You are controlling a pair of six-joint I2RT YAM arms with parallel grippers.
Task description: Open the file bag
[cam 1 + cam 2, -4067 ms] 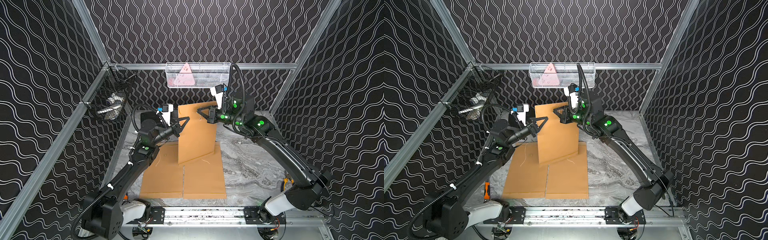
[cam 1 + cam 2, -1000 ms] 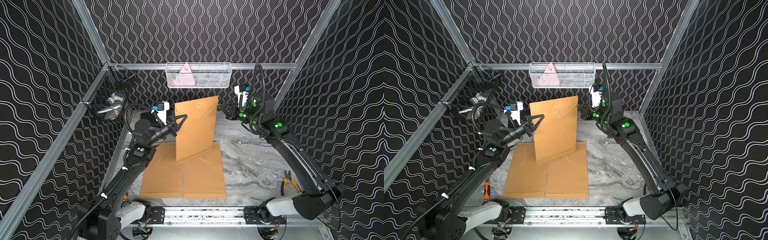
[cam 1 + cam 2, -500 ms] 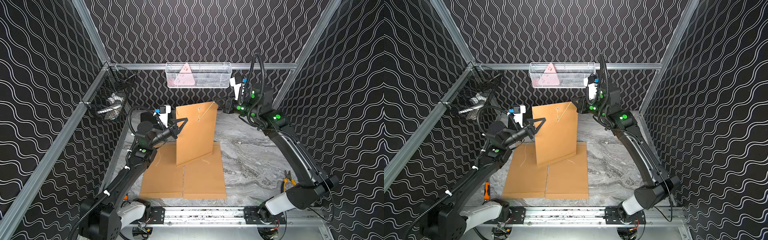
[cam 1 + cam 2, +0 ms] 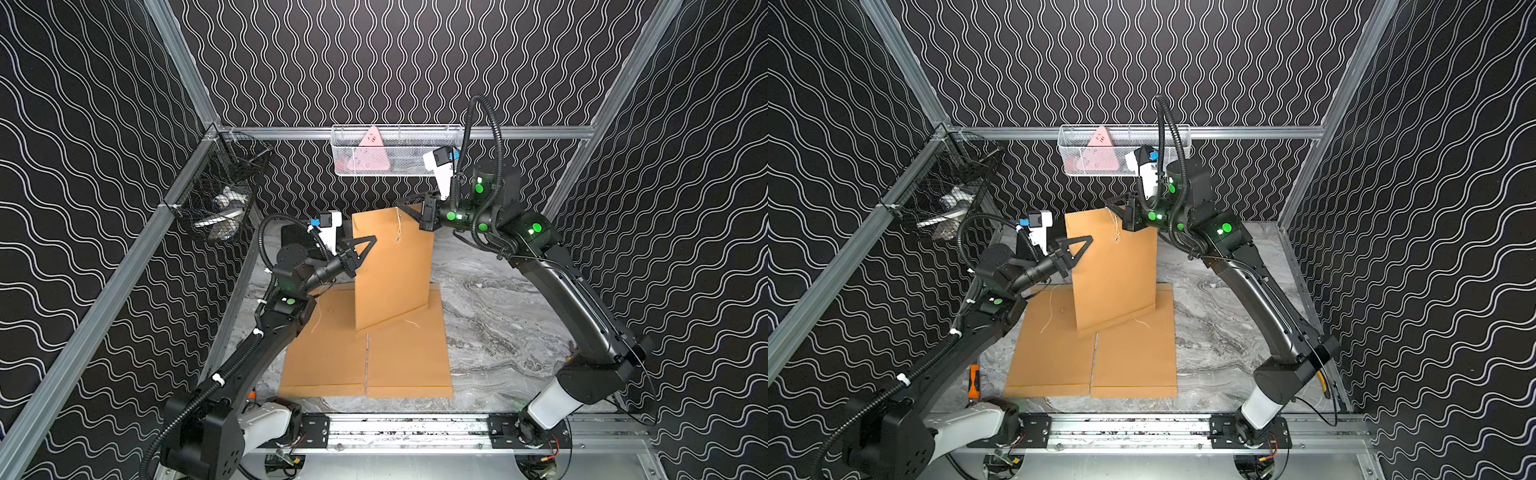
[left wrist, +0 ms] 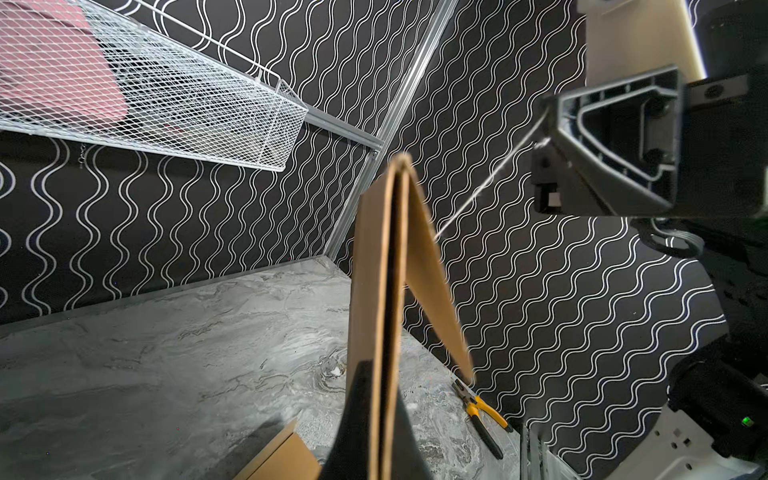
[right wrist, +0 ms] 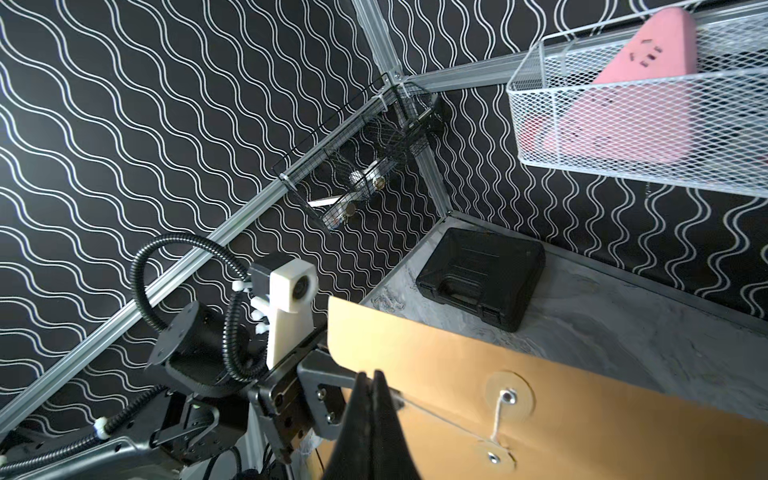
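Observation:
A brown file bag [image 4: 390, 266] [image 4: 1113, 270] stands upright over the table, and my left gripper [image 4: 372, 238] [image 4: 1089, 238] is shut on its left edge. In the left wrist view the file bag [image 5: 374, 291] is edge-on between my left gripper's [image 5: 382, 399] jaws, its flap [image 5: 432, 282] standing away from the body. My right gripper [image 4: 400, 203] [image 4: 1109, 201] sits at the bag's top edge, shut on the white closure string [image 4: 399, 226] [image 5: 486, 187]. In the right wrist view the string [image 6: 496, 419] runs from the flap's disc [image 6: 509, 397] past a lower disc to my right gripper [image 6: 370, 376].
Two more brown file bags [image 4: 328, 349] [image 4: 409, 357] lie flat side by side beneath. A black case [image 6: 478, 278] rests in the back left corner. A white mesh basket [image 4: 395, 164] hangs on the back wall and a black wire basket [image 4: 220, 199] on the left. Pliers [image 5: 482, 415] lie at the right.
My right gripper, out to the right of the bag a second ago, has swung left to the bag's top edge with the string. The left gripper and bag have sunk a little.

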